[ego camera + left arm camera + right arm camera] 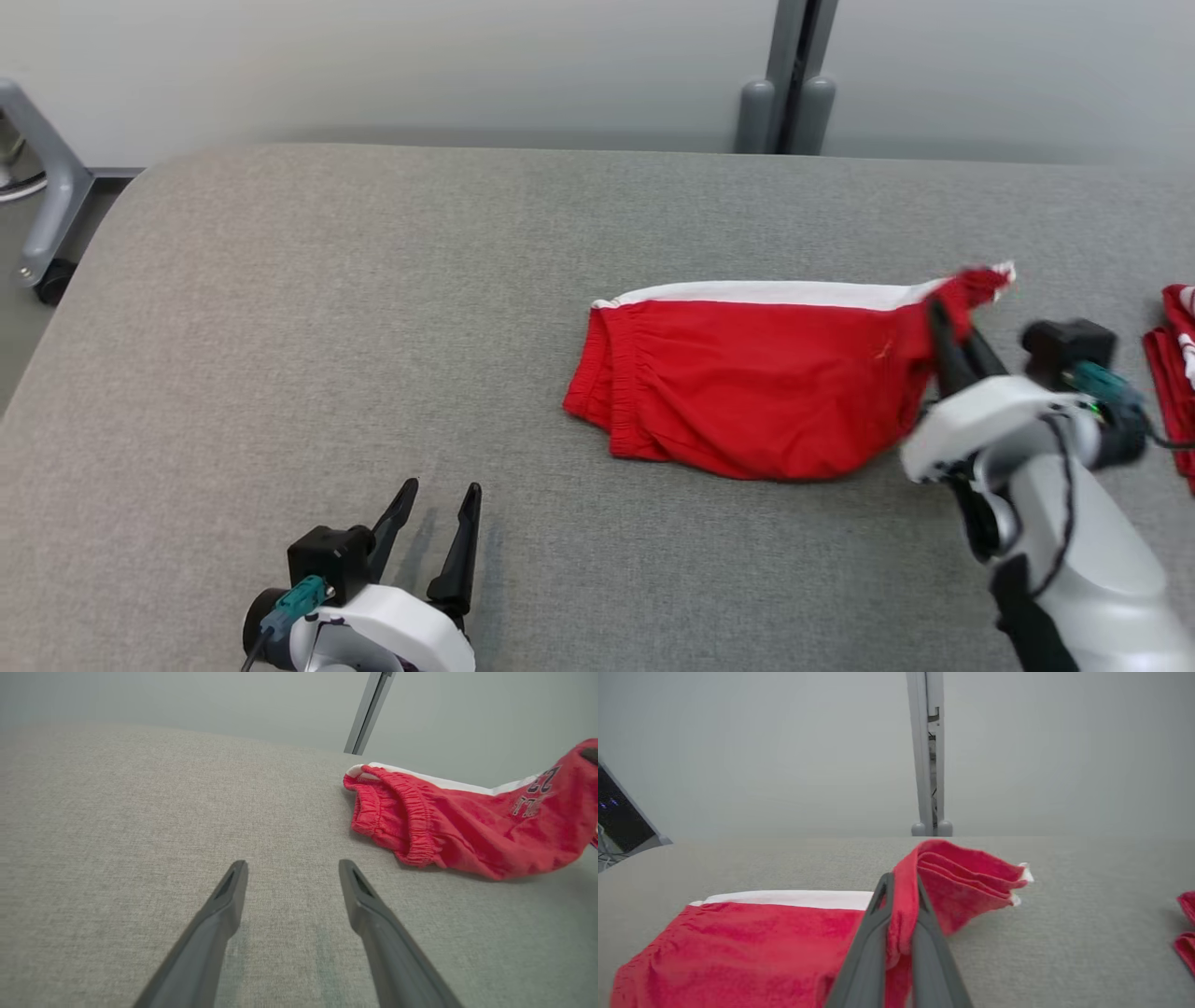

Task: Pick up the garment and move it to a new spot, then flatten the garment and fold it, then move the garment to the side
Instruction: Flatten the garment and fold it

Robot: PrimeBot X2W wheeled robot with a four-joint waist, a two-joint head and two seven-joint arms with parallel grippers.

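Head view: right gripper (950, 317) clamped on red garment (747, 383) corner; left gripper (442, 487) fingers apart, empty

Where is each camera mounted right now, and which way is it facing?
Head view: on the head, looking forward and down at the grey table; left gripper open at lower left, right gripper shut on the red garment.
Left wrist view: on the left wrist, looking along its spread fingers across the table; garment to the right.
Right wrist view: on the right wrist, looking along its fingers, clamped on the garment's corner, towards the grey post.
Shared: all three show the garment.
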